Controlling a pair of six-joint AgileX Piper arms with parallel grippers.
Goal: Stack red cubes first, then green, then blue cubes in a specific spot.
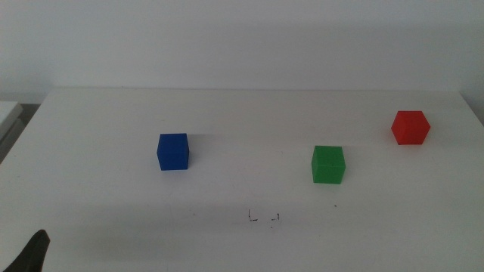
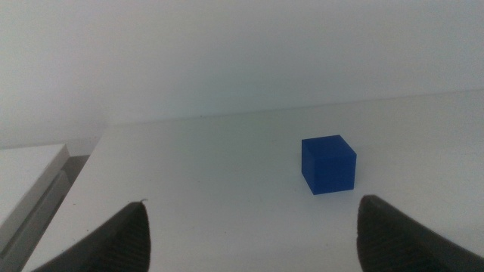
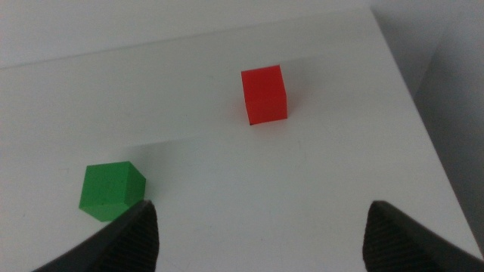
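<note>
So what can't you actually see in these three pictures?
- Right arm: out of the middle view; only its open hand shows, in its own wrist view.
- Left hand: cut off by the middle view's bottom edge.
- Pen marks: too small to read as an outline.
- Blue cube: underside hidden.

I count 3 small matte cubes on my table: 1 bright-red cube [image 1: 411,127], 1 green cube [image 1: 328,164] and 1 dark-blue cube [image 1: 173,152]. I also count 1 square spot [image 1: 265,217] outlined by tiny black pen marks, and 1 lone black speck [image 1: 336,205].
</note>
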